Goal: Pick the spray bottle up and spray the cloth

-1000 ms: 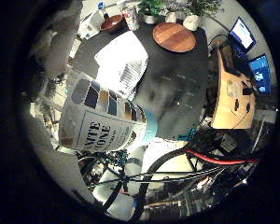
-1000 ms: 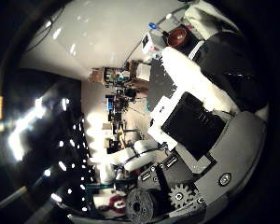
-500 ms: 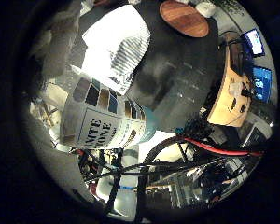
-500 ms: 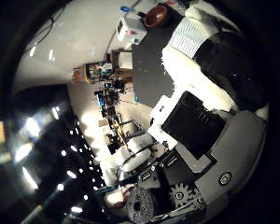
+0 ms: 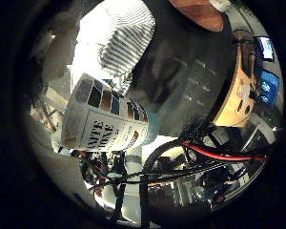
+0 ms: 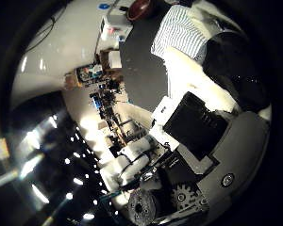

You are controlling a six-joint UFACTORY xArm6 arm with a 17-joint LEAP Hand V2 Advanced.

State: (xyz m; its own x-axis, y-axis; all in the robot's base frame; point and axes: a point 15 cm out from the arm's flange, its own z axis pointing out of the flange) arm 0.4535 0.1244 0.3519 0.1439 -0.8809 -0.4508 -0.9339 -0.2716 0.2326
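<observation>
The spray bottle [image 5: 107, 124], white with a printed label and rows of coloured squares, fills much of the little finger side view, close against the palm and lifted off the black table [image 5: 190, 81]. My hand [image 6: 203, 136] is shut on the bottle, and its white and black fingers curl in across the thumb side view. The white cloth with thin grey stripes [image 5: 117, 40] lies crumpled on the table just beyond the bottle. The bottle's nozzle is out of sight.
A round wooden board [image 5: 198, 9] lies on the table past the cloth. A brown bowl [image 6: 139, 7] and a white box [image 6: 115, 23] sit at the table's far end. A wooden desk [image 5: 236, 95] and lit screens [image 5: 269, 86] stand beside the table.
Both views have shifted: the camera has moved toward the cloth, which now looks larger and nearer. The bottle stays in the same place against the palm.
</observation>
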